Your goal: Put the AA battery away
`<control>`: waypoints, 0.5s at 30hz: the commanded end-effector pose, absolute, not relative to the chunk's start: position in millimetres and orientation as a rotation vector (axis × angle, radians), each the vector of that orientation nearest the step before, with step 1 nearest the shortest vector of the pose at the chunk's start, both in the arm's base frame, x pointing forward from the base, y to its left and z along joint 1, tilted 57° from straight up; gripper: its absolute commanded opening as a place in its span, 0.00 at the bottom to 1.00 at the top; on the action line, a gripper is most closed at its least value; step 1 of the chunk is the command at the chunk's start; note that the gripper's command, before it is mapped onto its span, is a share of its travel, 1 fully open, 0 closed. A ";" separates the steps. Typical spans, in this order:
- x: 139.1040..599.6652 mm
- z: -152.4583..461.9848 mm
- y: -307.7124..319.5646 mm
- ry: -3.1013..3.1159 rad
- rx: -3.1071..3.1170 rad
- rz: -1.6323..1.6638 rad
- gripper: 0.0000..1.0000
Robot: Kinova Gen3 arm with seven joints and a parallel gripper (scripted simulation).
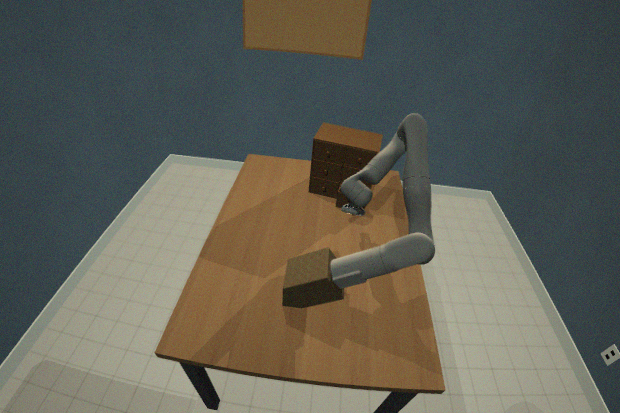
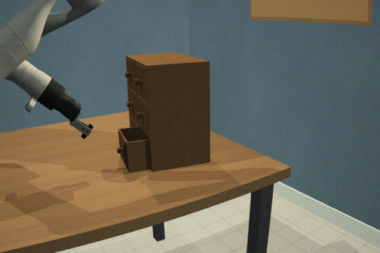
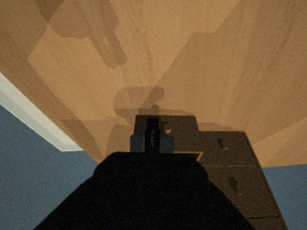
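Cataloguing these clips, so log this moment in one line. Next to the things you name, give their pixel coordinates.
gripper [image 2: 87, 130] [image 3: 152, 137]: off the chest [image 1: 348, 135] [image 2: 179, 114] [image 3: 244, 173] | open drawer [image 2: 137, 156] [image 3: 179, 129]: bottom row | other visible drawers: in | battery: in the gripper

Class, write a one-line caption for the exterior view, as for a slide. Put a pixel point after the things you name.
A wooden chest [image 1: 350, 136] [image 2: 179, 114] with one bottom drawer [image 2: 137, 156] pulled out, the gripper [image 2: 87, 131] poised in front of it.

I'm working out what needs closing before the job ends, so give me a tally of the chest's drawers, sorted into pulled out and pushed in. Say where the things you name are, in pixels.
Pulled-out drawer [image 1: 341, 202] [image 2: 136, 156] [image 3: 183, 132]: 1
Pushed-in drawers [image 1: 334, 152] [image 2: 143, 94] [image 3: 236, 148]: 5
Total: 6
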State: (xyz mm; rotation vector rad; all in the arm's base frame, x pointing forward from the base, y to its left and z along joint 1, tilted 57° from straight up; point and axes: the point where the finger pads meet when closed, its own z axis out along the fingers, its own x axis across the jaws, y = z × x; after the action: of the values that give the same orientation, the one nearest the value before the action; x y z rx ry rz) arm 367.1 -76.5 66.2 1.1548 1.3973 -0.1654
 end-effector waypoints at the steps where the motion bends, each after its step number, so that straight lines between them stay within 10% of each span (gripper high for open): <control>1: 365.7 64.0 -75.3 1.408 1.140 -0.164 0.31; 15: 365.6 63.9 -75.2 1.407 1.127 -0.153 0.31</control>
State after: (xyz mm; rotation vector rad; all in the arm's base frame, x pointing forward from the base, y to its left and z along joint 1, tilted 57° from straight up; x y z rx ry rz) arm 365.5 -75.9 64.1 1.1294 1.4056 -0.1542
